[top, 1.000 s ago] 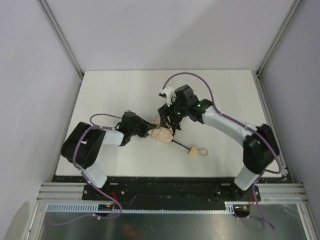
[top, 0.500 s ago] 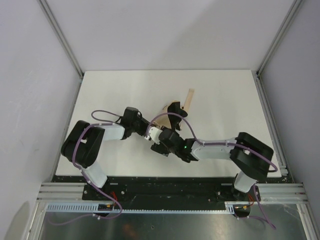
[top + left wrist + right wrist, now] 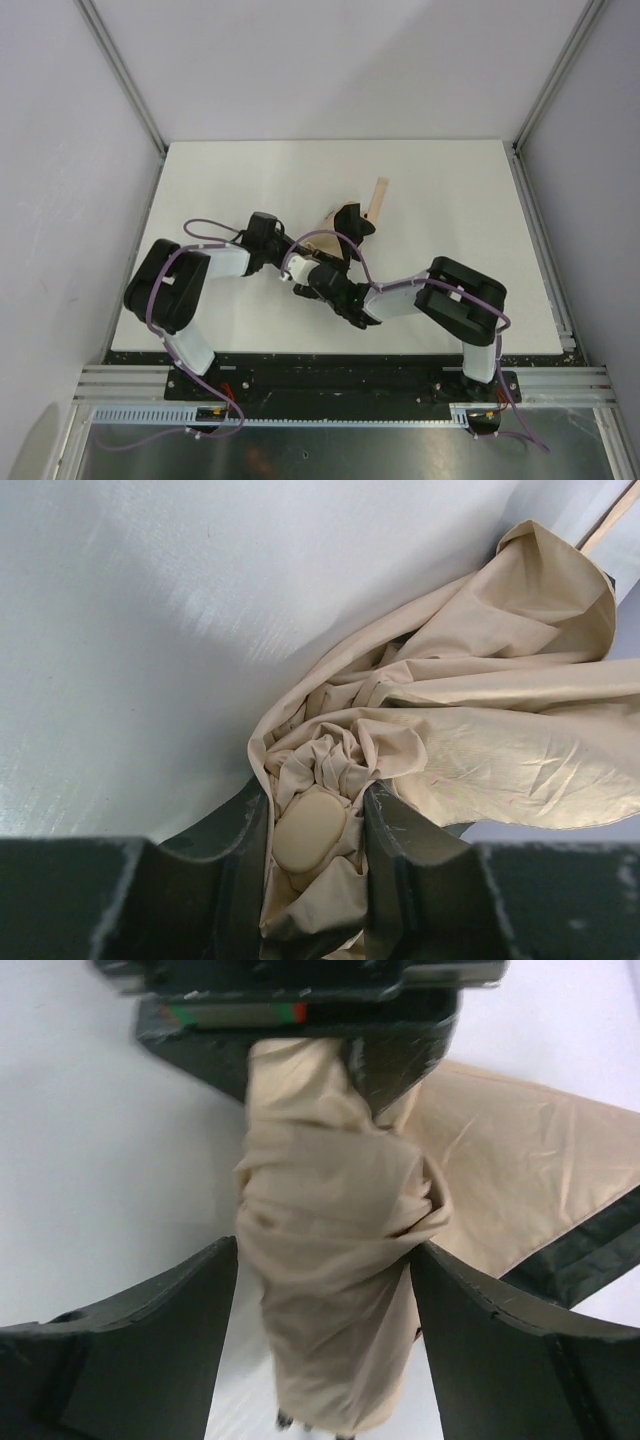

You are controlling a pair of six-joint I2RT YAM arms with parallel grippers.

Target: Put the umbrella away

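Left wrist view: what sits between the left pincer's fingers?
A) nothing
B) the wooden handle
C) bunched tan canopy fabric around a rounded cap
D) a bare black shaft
C: the left pincer is closed on the gathered tan fabric of the umbrella, with an oval cap in its grip; the wooden handle lies well away from it.

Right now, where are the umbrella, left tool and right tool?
umbrella (image 3: 490, 730), left wrist view, canopy fabric.
left tool (image 3: 315, 820), left wrist view, between fingertips.
right tool (image 3: 322, 1260), right wrist view, between fingertips.
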